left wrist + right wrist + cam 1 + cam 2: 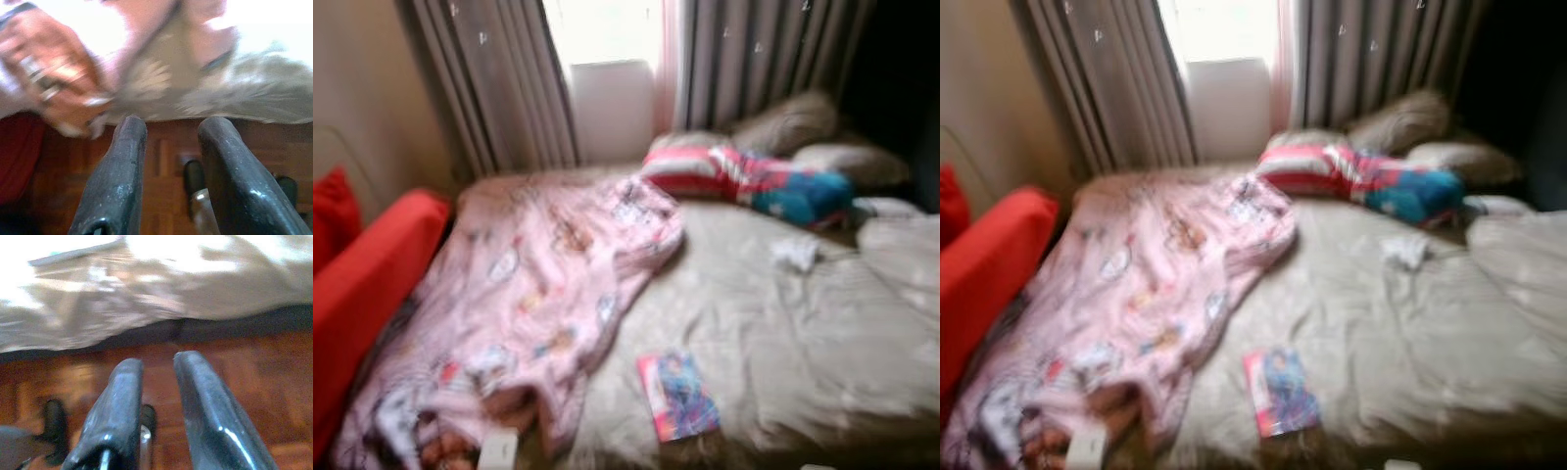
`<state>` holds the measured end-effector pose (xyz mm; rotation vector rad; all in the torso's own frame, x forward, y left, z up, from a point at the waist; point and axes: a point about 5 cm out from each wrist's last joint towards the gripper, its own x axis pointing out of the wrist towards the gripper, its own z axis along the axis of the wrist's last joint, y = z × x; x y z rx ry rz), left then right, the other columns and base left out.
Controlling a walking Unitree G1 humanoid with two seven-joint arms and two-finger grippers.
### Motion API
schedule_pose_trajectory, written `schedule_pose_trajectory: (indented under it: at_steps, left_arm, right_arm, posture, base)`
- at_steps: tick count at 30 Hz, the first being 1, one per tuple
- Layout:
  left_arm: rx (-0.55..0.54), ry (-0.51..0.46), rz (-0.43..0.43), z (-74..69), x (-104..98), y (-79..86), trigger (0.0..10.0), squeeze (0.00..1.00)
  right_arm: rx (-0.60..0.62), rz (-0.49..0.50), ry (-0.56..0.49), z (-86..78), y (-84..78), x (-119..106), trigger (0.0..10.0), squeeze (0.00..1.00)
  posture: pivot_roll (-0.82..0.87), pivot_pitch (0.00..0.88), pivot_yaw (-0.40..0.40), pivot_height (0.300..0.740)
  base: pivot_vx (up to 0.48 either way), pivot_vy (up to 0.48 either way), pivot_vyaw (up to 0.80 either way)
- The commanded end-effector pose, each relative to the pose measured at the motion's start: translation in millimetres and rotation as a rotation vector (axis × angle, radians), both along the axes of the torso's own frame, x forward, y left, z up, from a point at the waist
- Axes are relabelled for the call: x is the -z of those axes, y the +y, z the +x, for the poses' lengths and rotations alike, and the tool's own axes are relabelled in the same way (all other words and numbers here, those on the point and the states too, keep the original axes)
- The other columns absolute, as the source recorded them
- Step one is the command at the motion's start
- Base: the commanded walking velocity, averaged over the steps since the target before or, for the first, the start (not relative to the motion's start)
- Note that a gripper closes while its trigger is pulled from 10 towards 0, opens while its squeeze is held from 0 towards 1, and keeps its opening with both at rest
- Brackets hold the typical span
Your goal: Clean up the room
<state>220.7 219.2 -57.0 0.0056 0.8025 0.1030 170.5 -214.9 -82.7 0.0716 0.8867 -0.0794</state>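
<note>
A bed with a rumpled beige sheet (783, 333) lies before me. A pink patterned blanket (538, 284) sprawls over its left half and hangs off the near edge. A colourful book (677, 397) lies flat near the front edge. Further back is a crumpled white tissue (795, 255). A striped red, white and blue pillow (744, 176) lies at the head. My left gripper (171, 126) hangs open and empty over the wooden floor (166, 156) below the blanket's edge (54, 73). Beside the sheet's edge (146, 289), my right gripper (157, 361) hangs with its fingers slightly apart, holding nothing.
A red sofa (362, 284) stands against the bed's left side. Grey curtains (489, 88) frame a bright window (607, 29) behind the bed. Beige pillows (788, 122) sit at the back right. A small white part of my left arm shows over the blanket at the near edge.
</note>
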Motion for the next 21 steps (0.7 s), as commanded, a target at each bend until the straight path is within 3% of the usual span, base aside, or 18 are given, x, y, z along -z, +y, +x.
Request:
schedule_pose_trajectory:
  at_steps: [1,10,21]
  left_arm:
    - [-0.007,0.021,-0.017,-6.9,4.9,-2.3,10.0,0.0]
    - [-0.007,0.02,-0.024,-6.8,4.8,-2.8,10.0,0.0]
    - [-0.007,0.018,-0.035,-6.7,4.9,-3.6,10.0,0.0]
  right_arm:
    - [0.002,-0.011,-0.009,1.4,-4.1,-1.6,10.0,0.0]
    - [0.005,-0.007,-0.011,1.4,-4.2,-1.7,10.0,0.0]
    - [0.033,-0.001,-0.02,1.4,-5.1,-2.0,10.0,0.0]
  posture:
    - [-0.07,0.007,0.051,0.74]
    - [-0.07,0.009,0.048,0.74]
    - [-0.07,0.009,0.047,0.74]
  base:
    - [0.0,0.0,0.8]
    - [0.0,0.0,0.64]
    - [0.0,0.0,0.0]
